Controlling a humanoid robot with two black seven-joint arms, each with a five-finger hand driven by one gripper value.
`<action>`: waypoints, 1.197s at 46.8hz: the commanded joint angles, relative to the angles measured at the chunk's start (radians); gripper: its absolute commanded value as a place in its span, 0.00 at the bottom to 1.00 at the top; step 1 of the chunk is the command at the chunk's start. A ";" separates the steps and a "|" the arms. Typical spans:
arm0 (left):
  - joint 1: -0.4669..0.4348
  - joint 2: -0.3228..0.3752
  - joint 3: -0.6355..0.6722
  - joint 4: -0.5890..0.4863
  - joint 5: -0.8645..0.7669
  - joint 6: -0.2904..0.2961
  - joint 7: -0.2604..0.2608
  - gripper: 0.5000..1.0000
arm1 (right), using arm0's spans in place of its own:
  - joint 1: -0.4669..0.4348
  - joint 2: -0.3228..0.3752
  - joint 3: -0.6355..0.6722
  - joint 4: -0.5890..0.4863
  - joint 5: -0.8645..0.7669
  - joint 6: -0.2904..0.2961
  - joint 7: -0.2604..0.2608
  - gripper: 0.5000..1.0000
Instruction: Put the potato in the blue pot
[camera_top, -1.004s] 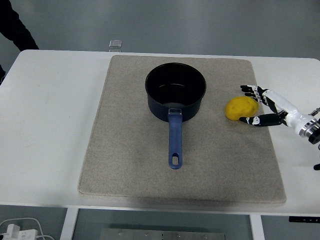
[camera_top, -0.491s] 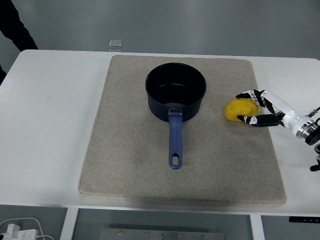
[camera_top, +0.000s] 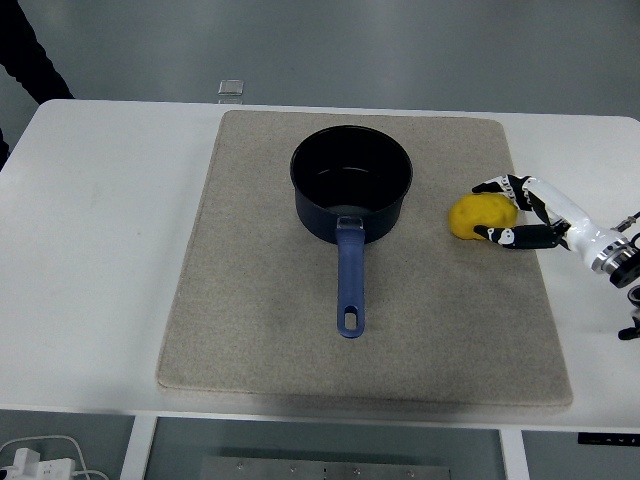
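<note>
On the mat's right side, the potato (camera_top: 481, 216) lies well apart from the blue pot (camera_top: 351, 193). The right hand (camera_top: 521, 211) is half-closed around its right end, fingers above and thumb below, now gripping it. It looks rounded, smooth, rigid and light, so it may roll; best to wrap the widest middle.

Yellow potato (camera_top: 481, 216) lying on its side right of the blue pot (camera_top: 351, 183); the pot stands upright, empty, dark inside, handle toward the near edge.
</note>
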 joint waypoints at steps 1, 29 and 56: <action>0.000 0.000 0.001 -0.002 0.000 0.000 0.000 0.99 | 0.017 -0.008 0.001 0.004 0.009 0.006 0.005 0.00; 0.000 0.000 0.000 -0.008 0.002 0.000 0.000 0.99 | 0.236 -0.002 -0.075 0.031 0.121 0.045 0.003 0.00; 0.000 0.000 0.000 -0.008 0.000 0.000 0.000 0.99 | 0.440 0.186 -0.287 -0.044 0.160 0.036 0.003 0.00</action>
